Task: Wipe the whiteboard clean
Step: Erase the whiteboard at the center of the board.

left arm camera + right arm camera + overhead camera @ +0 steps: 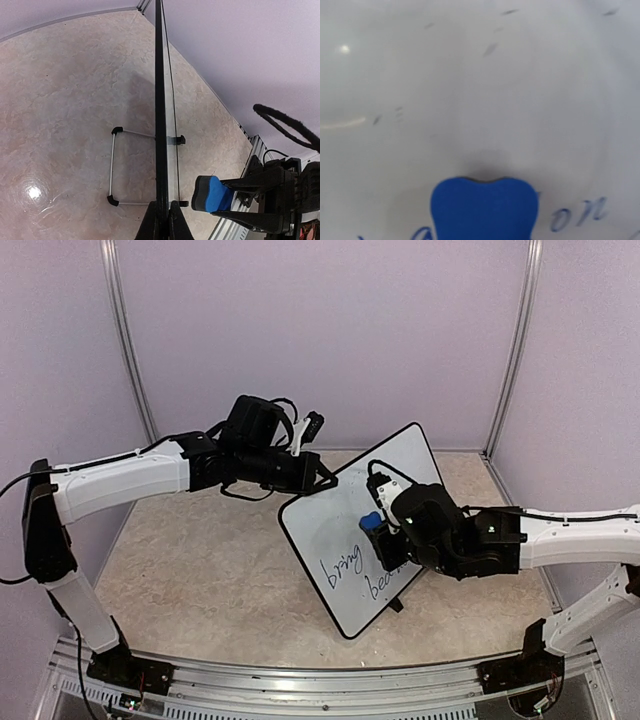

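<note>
Two arms share the work here, one steadying and one about to wipe. At the whiteboard's upper-left rim, the left gripper [325,480] is pressed together on the black edge, pinching it; the left wrist view looks straight down that edge, with the fingers on either side of it. The whiteboard [345,515] stands tilted on the worktop [200,560], leaning back on a wire stand [112,167] behind it, its face turned toward the right arm. The upper part of that face looks clean apart from a few faint smudges, while blue handwriting [345,568] runs across its lower part, not yet wiped.

In front of the whiteboard's face, just above that handwriting, sits the blue eraser [371,522]. The right gripper [226,197] is closed on it, one finger on each side, with the dark felt side facing the whiteboard. Seen edge-on, the felt is just beside the surface, and a thin gap seems to separate them, though I cannot tell for certain.

The step in hand looks like bringing the eraser up to the whiteboard, the wiping not yet begun. The next move calls for pressing the felt flat against the whiteboard and sweeping down through the words, while the left grip braces the rim so the push does not tip the panel backward.
</note>
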Motion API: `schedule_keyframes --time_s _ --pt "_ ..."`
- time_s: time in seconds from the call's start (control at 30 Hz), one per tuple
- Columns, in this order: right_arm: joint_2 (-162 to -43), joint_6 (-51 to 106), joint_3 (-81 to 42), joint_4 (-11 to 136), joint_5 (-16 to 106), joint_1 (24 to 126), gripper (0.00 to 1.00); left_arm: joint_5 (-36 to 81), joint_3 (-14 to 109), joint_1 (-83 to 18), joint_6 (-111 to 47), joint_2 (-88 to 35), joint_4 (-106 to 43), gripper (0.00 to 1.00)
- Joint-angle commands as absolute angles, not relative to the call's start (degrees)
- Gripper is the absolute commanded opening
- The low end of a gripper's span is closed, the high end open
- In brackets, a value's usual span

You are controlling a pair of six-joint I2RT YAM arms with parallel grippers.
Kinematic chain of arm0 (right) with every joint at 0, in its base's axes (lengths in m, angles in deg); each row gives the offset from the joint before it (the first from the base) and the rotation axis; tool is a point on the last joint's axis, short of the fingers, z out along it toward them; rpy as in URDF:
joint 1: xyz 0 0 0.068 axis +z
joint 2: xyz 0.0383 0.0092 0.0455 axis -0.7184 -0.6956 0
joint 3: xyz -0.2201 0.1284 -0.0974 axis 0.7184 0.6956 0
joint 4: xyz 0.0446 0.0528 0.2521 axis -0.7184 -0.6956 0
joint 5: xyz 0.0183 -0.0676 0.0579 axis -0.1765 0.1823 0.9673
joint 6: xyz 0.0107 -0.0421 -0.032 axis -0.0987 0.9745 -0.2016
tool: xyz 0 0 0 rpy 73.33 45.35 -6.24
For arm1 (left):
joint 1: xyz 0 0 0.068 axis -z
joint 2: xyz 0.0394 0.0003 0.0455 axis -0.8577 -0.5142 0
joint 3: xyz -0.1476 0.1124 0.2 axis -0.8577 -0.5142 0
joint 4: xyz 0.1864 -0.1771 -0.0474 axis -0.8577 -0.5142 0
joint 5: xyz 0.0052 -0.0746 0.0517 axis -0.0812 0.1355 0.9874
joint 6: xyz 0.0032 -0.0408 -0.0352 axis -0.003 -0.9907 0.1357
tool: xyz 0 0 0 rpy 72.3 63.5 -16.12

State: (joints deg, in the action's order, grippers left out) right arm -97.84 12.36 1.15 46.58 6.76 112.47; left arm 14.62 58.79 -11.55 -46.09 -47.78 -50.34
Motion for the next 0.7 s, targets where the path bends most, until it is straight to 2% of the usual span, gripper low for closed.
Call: schedule_keyframes --time_s 0.0,0.3,0.67 --pt "-91.7 10.5 3.9 45.4 2.8 111.5 0.29 23.9 62.3 -9.9 -41.4 -48.3 -51.9 0.0" --pt "-78.9 7.3 7.7 40.6 -2.9 110.9 0.29 36.2 68.8 -3.7 -37.0 -48.9 -55.8 0.0" --pt "-76.8 7.0 8.5 39.4 -3.7 110.9 0.3 43.3 73.1 -4.6 -33.8 -51.6 -61.1 0.0"
